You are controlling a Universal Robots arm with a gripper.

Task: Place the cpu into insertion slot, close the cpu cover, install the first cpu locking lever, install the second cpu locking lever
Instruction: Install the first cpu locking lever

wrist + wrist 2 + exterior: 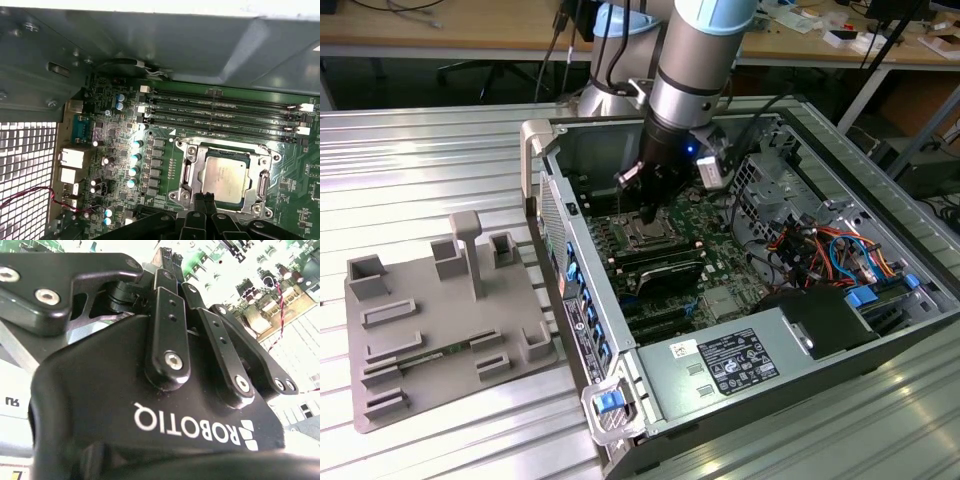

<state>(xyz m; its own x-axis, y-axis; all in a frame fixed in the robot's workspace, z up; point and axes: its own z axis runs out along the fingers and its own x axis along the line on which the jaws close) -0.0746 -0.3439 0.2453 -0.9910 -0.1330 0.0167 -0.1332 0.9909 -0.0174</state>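
I see the end effector [206, 199] with its fingers pinched together, empty, at the edge of the insertion slot [187, 172] inside the computer case [720, 375]. The cpu [225, 176] lies seated in that slot, silver top showing.

Grey fixture tray [430, 330] beside open computer case [740, 370]
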